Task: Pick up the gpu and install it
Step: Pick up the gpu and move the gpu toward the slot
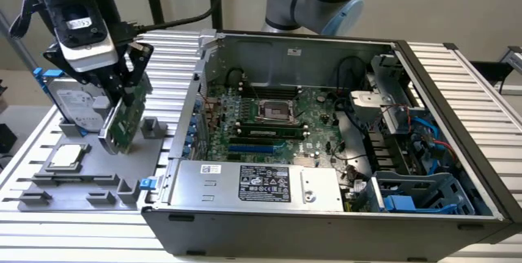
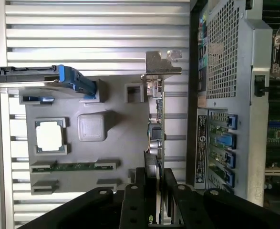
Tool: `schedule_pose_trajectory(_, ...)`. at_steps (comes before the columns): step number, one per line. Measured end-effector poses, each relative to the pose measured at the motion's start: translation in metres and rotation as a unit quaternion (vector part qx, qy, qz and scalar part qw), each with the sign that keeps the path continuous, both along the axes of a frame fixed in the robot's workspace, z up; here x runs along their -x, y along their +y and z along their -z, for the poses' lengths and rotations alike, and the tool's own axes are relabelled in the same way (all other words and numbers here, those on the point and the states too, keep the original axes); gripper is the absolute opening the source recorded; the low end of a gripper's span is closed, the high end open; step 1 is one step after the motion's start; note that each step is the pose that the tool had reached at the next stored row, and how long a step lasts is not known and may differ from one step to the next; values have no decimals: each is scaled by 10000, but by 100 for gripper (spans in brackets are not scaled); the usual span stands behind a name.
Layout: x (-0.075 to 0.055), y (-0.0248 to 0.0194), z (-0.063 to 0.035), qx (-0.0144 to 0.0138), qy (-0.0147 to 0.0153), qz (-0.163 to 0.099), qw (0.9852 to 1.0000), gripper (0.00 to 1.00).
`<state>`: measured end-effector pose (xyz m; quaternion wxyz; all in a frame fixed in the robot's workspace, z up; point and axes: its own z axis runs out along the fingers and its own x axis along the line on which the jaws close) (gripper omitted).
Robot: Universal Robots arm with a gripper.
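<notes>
gripper [image 1: 124, 95] closed on the gpu [image 1: 122, 122], its two fingers [image 2: 130, 200] pressed against the card's opposite faces near one end; the gpu is held on edge and tilted, green board side facing the exterior view's right, silver bracket [image 2: 161, 64] at the end away from the fingers; its lower edge lies close over the grey holder tray [image 1: 90, 174], though whether they touch cannot be told; on the tray, a square processor [image 1: 67, 156] and a narrow memory stick [image 2: 73, 166] sit in their recesses; a hard drive [image 1: 73, 101] with blue rails stands on edge at the tray's far side, just behind the gripper; beside the tray, toward the exterior view's right, the open computer case [image 1: 326, 229] rests on the slatted table [image 1: 49, 232], motherboard [image 1: 277, 122] and power supply [image 1: 257, 183] exposed.
</notes>
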<state>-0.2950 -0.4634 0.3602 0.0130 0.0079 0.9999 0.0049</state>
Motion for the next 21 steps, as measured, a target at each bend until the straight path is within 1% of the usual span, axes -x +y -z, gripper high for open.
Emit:
schedule_pose_trajectory(10, -429, 0, -457, 0, 34, -2, 10000, 26)
schedule_pose_trajectory(13, -565, 0, -593, -1, 49, -3, 10000, 26)
schedule_pose_trajectory(15, -654, 0, -672, 0, 67, -2, 10000, 26)
schedule_pose_trajectory(18, -793, 0, -763, -1, 100, -3, 10000, 26)
schedule_pose_trajectory(21, -926, 0, -786, 0, 126, -3, 9999, 26)
